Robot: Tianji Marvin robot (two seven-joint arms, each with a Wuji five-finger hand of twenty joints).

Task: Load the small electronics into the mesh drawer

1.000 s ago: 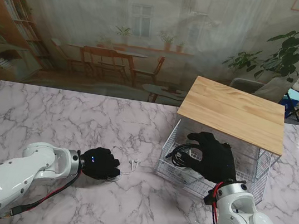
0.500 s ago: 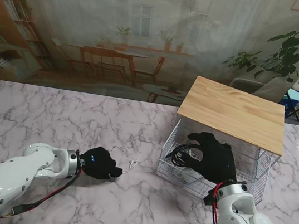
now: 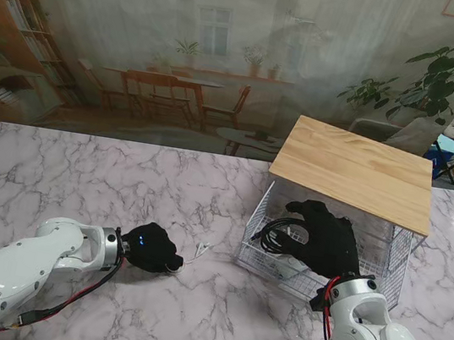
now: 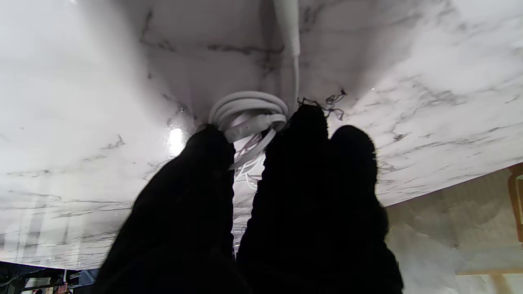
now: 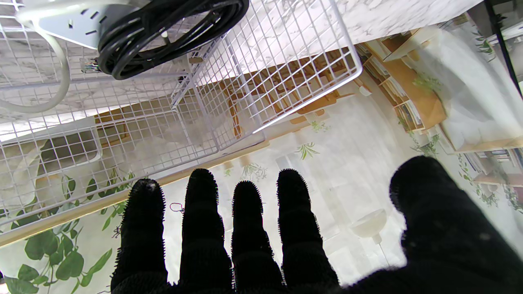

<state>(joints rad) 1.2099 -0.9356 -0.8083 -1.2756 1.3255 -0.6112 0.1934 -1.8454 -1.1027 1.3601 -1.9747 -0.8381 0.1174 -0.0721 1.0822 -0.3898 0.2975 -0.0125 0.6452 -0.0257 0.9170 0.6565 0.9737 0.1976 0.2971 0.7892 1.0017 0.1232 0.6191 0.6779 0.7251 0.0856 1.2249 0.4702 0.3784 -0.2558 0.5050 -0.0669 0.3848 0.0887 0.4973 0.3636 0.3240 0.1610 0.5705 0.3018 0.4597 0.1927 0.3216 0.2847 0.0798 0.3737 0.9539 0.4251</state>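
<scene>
Marble table point(image 3: 81, 174), white coiled cable point(image 4: 247, 112) lying on it left of mesh drawer point(image 3: 385, 254), pinched between left hand point(image 3: 151, 248) fingers point(image 4: 302, 134), right hand point(image 3: 327, 241) held spread over black cable coil point(image 5: 163, 28) in drawer.

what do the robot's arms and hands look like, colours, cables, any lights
Both arms are glossy white, rounded shells with grey joint rings. The left hand and right hand wear fuzzy black knit gloves over all five fingers. A small blue light glows on the back of the left hand. Red and black cables run along the left forearm and out at the right wrist.
</scene>
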